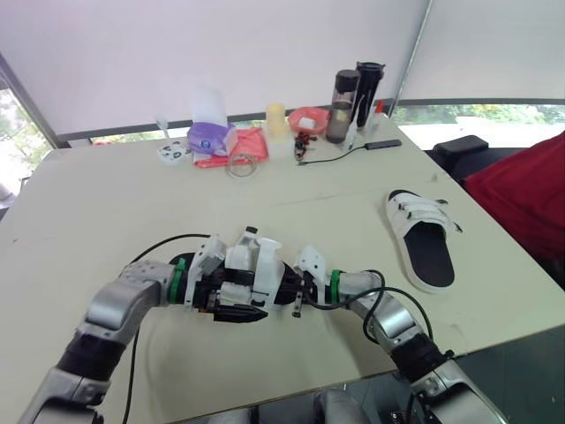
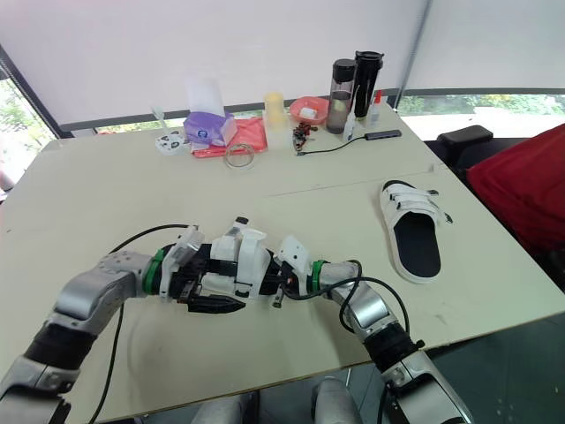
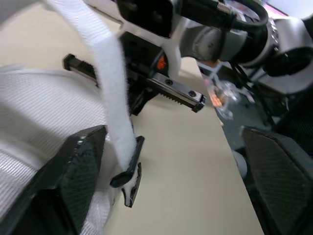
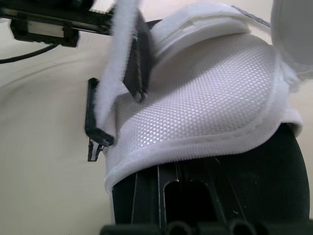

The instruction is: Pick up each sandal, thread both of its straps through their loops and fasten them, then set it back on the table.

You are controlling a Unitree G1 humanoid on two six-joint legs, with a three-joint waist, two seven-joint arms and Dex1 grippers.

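Observation:
A white sandal (image 1: 252, 265) with a black sole is held between my two grippers at the table's near middle. My right gripper (image 1: 296, 296) is shut on the sandal, whose mesh upper (image 4: 205, 83) lies close before it. My left gripper (image 1: 231, 309) is open. One of its fingers (image 3: 73, 166) lies against the mesh, beside a loose white strap (image 3: 110, 88) that runs through a black loop (image 3: 127, 169). That strap (image 4: 112, 73) is not fastened down on the upper. A second white sandal (image 1: 422, 234) lies on the table (image 1: 106, 203) at the right, its two straps lying across the upper.
Along the back edge stand a purple tissue pack (image 1: 210, 137), a red cloth (image 1: 243, 146), a tape roll (image 1: 243, 165), a red bowl (image 1: 309, 117) and two dark bottles (image 1: 357, 88). A black cable (image 1: 349, 148) runs there. A red object (image 1: 530, 194) sits past the right edge.

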